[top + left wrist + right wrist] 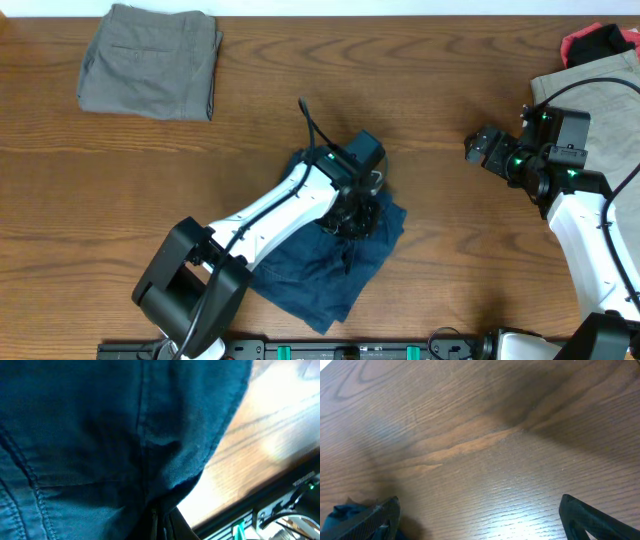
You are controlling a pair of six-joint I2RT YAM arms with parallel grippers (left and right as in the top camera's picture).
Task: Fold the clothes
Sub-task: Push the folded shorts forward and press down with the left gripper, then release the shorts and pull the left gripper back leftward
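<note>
A gathered fold of the crumpled dark navy blue cotton shorts is being clamped by the left hand. Its fingers are closed together on the cloth at the upper right part of that garment. In the left wrist view the fabric is being drawn to a point at the left hand. The right hand is being held empty with its fingers apart, well to the right of the navy shorts and over the bare brown wooden bench.

Several layers are probably being caught in that single pinch. If it is lifted, the shorts are likely to be bunched rather than spread, a leg may be dragged under itself, or the thin fold may be dropped.

One navy pair is being counted. One grey-olive folded cotton pair is lying far up-left of it, one beige garment far to its right, and one red and black bundle beyond that. Two hands are being counted.
</note>
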